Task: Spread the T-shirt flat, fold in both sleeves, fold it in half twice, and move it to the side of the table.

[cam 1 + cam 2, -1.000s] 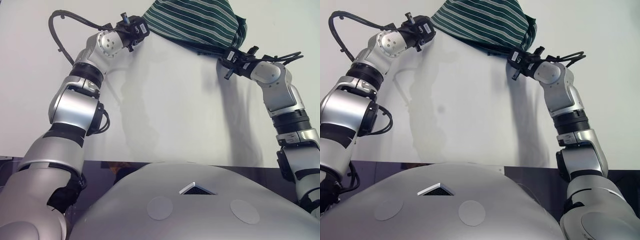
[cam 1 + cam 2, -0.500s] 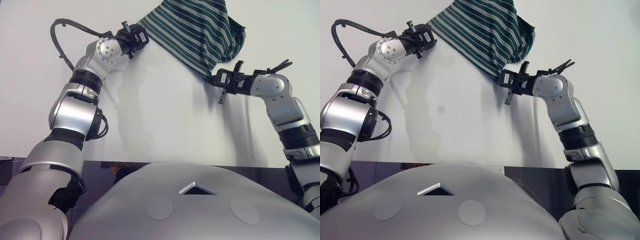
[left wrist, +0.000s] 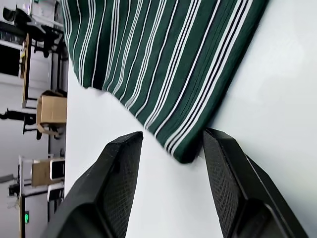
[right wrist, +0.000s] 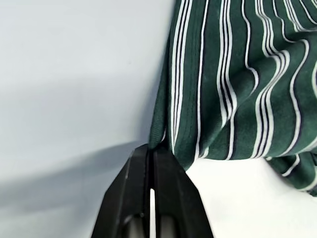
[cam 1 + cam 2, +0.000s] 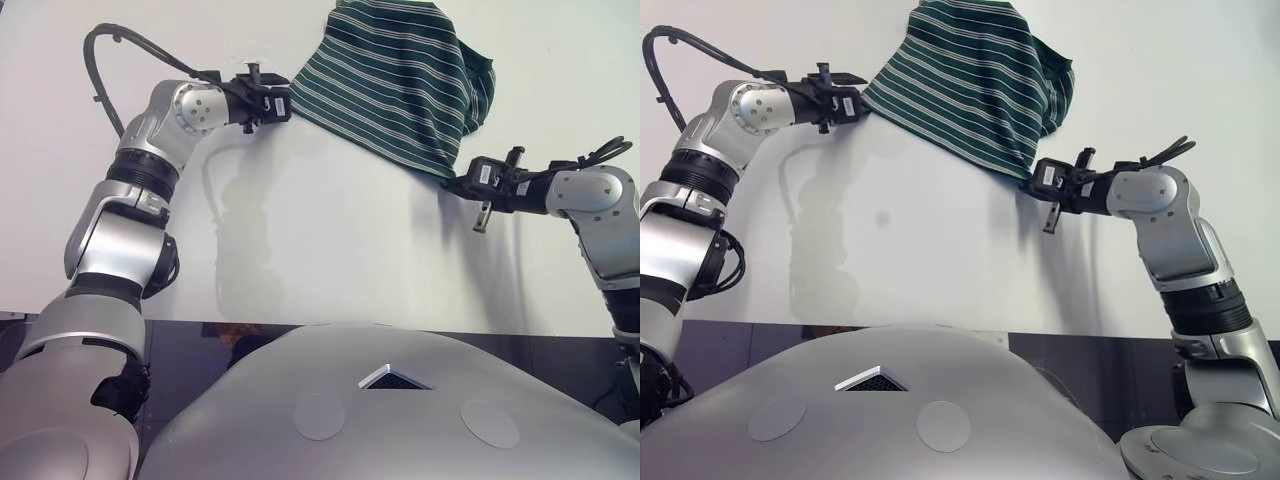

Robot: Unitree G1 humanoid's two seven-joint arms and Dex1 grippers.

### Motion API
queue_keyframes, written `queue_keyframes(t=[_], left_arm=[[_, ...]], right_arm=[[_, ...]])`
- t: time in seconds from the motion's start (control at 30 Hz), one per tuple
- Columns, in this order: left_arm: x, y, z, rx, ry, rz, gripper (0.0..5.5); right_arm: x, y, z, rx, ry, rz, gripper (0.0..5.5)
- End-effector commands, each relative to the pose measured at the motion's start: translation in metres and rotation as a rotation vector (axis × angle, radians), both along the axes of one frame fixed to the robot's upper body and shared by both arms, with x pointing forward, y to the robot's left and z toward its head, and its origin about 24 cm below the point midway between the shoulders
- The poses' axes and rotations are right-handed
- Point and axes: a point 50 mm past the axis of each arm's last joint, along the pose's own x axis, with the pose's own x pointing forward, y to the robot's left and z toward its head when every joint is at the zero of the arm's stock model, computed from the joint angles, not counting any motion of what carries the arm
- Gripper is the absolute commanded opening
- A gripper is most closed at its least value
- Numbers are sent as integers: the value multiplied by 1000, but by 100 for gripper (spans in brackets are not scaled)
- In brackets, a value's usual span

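The T-shirt [image 5: 400, 75], dark green with thin white stripes, lies bunched and folded over on itself at the top of the frame, just right of centre, on the white tabletop [image 5: 330, 230]. Its lower edge runs on a slant from the upper middle down toward the right. At the left end of that edge sits the left gripper [image 5: 284, 103], reaching in from the upper left. Look at the wrist view: its two black fingers [image 3: 119, 168] stand wide apart, and the striped corner pokes into the gap between them without either finger closing on it. Over at the right end of the edge, at mid-right of the frame, is the right gripper [image 5: 458, 184], coming in level from the right side. Its fingers [image 4: 163, 188] are pressed together with only a sliver of light between them, and the cloth's corner is nipped right at their tips. From that pinch the fabric fans out in soft folds.
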Motion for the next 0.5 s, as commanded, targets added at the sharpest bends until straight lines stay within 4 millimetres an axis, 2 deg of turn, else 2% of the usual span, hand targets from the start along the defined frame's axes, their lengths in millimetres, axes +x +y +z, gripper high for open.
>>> queue_keyframes(t=[0.03, 0.27, 0.33, 0.4, 0.47, 0.5], left_arm=[[-14, 2, -27, 94, 109, -17, 136], [-12, 8, -42, 166, 154, 85, 8], [-12, 11, -43, 151, 172, 107, 3], [-10, 11, -35, 55, 210, 125, 3], [-3, 6, -12, -137, 272, 140, 3], [6, 3, 6, -223, 278, 148, 3]], right_arm=[[-1, 2, -8, -10, 31, -11, 0], [3, 8, -4, 22, 0, -10, 0], [9, 12, 5, 103, -31, -33, 0], [22, 14, 21, 210, -94, -90, 0], [41, 11, 36, 289, -177, -158, 0], [54, 9, 46, 329, -223, -193, 0]])
